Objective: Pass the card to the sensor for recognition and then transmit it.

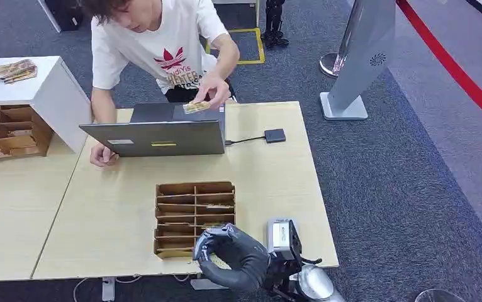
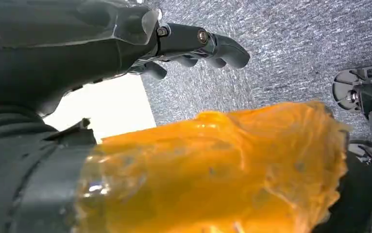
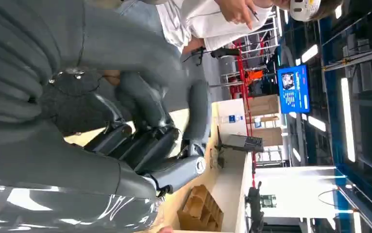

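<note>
- Our right hand sits at the near edge of the table, fingers curled in; whether anything lies inside them we cannot tell.
- In the right wrist view the thumb stands out from the curled fingers of the same hand.
- Just beyond this hand, touching its fingertips or nearly so, lies the wooden organizer, a rack of flat slots, some with thin cards in them.
- Just to the hand's right, on our right wrist, sits a small camera unit with a pale face.
- Our left hand hangs over grey carpet, fingers loosely bent with nothing in them.
- An orange translucent mass lies close before the left wrist camera; we cannot tell what it is.
- Well beyond the right hand, across the table, a person leans over an open laptop and holds a card above it.
- A cable runs from the laptop to a small dark box, far ahead and a little right of our right hand.
- Far ahead to the left stands a second slotted rack under a white shelf with a stack of cards on top.
</note>
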Controlling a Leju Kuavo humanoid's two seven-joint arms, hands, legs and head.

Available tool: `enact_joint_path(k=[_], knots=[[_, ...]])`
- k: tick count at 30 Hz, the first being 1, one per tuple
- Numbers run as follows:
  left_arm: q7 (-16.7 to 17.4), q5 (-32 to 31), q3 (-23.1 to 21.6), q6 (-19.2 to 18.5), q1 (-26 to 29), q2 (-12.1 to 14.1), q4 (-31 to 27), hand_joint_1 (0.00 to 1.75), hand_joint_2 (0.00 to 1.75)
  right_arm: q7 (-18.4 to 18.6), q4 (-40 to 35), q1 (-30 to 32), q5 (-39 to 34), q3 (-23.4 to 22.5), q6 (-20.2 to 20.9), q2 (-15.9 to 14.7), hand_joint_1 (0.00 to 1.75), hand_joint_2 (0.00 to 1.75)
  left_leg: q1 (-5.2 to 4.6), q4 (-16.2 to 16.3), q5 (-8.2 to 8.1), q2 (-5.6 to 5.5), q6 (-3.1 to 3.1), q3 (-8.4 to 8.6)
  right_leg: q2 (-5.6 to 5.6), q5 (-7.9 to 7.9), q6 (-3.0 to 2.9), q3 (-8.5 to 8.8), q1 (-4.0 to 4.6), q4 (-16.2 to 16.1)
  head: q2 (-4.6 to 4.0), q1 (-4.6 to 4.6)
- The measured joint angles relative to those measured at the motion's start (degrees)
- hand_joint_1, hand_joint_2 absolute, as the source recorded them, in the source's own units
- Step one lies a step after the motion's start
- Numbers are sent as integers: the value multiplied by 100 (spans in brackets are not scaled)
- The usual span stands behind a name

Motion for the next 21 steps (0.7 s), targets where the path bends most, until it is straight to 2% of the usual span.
enact_joint_path(k=[1,2,6,11,16,21], knots=[[0,0,0,2,0,0,0,0,0,0,0,-1,0,0,-15,0,0,0,0,0,0,0,0,0,0,0,0,0,0,0,0,0],[0,0,0,7,0,0,0,0,0,4,0,-3,2,0,-35,0,0,175,0,0,0,0,0,-1,0,0,0,0,0,0,0,0],[0,-20,0,24,0,0,0,0,0,35,-4,-101,270,-2,-290,0,0,175,0,0,0,0,0,-1,0,0,0,0,0,0,0,0],[-2,-55,0,37,0,0,0,0,0,140,-66,-480,1290,0,-1109,7,0,175,0,0,2,1,-1,0,1,2,-1,0,0,0,0,0],[-4,-72,0,37,1,0,0,0,0,234,-101,-757,1712,26,-1417,48,0,175,0,0,2,0,-2,-1,1,2,-2,0,0,1,0,0],[-24,-140,0,15,-2,-4,0,0,0,479,-151,-1152,2939,171,-2287,133,0,175,0,0,2,0,-2,-1,1,2,-2,-2,0,1,0,0]])
